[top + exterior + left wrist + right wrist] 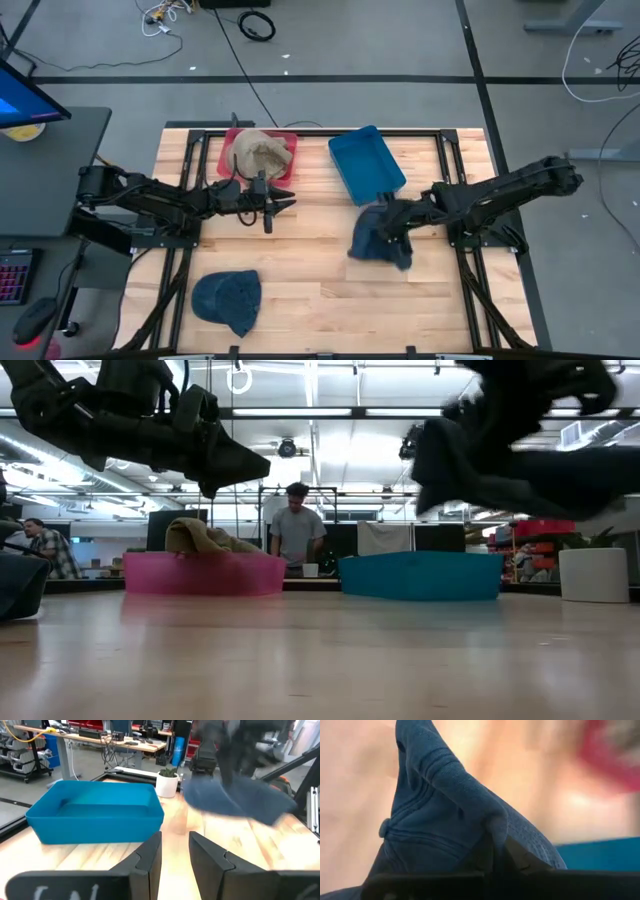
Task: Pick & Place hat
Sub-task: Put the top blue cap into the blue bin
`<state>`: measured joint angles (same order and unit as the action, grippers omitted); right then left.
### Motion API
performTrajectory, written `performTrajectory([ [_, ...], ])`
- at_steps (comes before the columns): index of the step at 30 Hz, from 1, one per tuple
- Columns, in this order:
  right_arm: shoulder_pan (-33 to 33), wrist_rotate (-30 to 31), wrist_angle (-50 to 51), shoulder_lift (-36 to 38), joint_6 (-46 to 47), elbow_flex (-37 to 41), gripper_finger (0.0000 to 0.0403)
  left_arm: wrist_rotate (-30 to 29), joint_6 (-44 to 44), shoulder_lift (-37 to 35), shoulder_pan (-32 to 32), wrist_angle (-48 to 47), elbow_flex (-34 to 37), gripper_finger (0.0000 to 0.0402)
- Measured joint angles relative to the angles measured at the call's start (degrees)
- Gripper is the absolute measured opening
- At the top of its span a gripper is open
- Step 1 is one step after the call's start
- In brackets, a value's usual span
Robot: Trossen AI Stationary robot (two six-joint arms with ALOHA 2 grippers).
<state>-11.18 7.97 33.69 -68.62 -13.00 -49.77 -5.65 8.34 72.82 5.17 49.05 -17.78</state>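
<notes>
Hat-handling table (330, 290) of pale wood fills the centre of the high view. At upper centre sits a blue bin (366, 163), with a red bin (228, 150) to its left holding a tan hat (260, 153). Right of centre, the right gripper (392, 219) pinches a dark blue hat (378, 240) clear of the tabletop, just below the blue bin. A second blue hat (227, 299) lies at lower left. The left gripper (283, 203) hovers below the red bin, fingers (150, 857) narrowly parted, holding nothing.
</notes>
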Motion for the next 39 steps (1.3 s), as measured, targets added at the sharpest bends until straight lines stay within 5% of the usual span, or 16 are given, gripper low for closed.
performTrajectory([
  [5,1.4,18.6,5.4,0.1,-18.2,-9.9,0.0013,0.0,0.0,0.0,0.0,0.0,0.0,0.0101],
  [11,11.1,20.4,7.7,-0.1,-43.8,-11.2,0.0007,0.0,1.0,0.0,0.0,0.2,0.0,0.0101],
  [16,22.3,15.9,6.1,-1.7,-58.8,-11.2,0.0006,0.0,1.6,0.0,0.0,0.2,0.0,0.0101],
  [24,35.0,-4.0,-0.3,-10.4,-68.4,-11.2,0.0006,0.0,1.7,0.0,0.0,0.2,0.0,0.0101],
  [31,39.0,-9.5,-7.0,-21.3,-70.6,-11.2,0.0010,0.0,3.5,0.0,0.0,0.2,0.0,0.0101],
  [39,39.3,-8.8,-11.9,-28.2,-69.9,-11.2,0.0042,0.0,3.5,0.0,0.0,0.0,0.0,0.0101],
])
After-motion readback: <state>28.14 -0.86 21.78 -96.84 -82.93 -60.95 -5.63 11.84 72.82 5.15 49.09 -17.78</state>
